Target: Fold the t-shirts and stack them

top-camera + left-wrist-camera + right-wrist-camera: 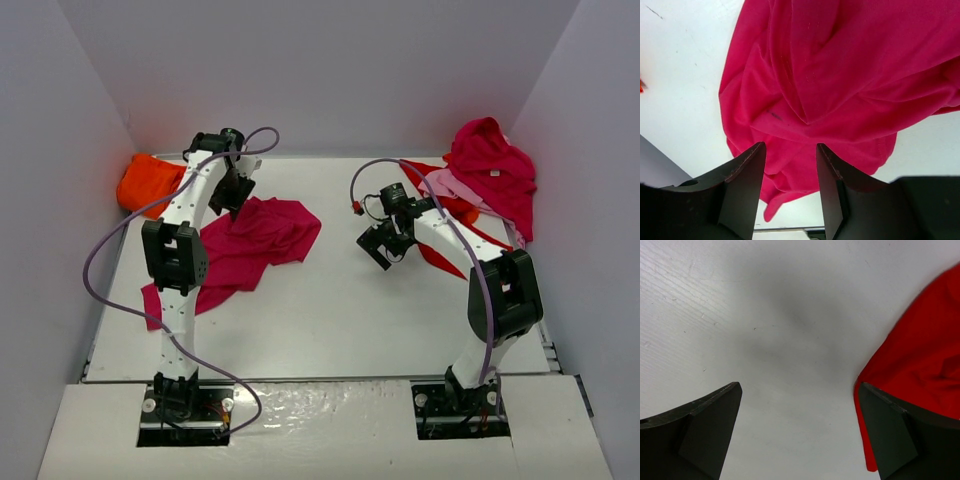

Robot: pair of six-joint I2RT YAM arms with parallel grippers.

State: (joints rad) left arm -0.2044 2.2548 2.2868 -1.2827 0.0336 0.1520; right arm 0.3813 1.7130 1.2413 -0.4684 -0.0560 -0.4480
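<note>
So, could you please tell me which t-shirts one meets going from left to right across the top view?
Orange t-shirt → magenta t-shirt → crimson t-shirt, far right.

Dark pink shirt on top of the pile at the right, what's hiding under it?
A light pink shirt and a bright red shirt poke out from under the dark pink shirt. Anything else beneath is covered.

Top view overlooks the whole table (330,320); close wrist views face down, left sharing the magenta t-shirt (262,238).
</note>
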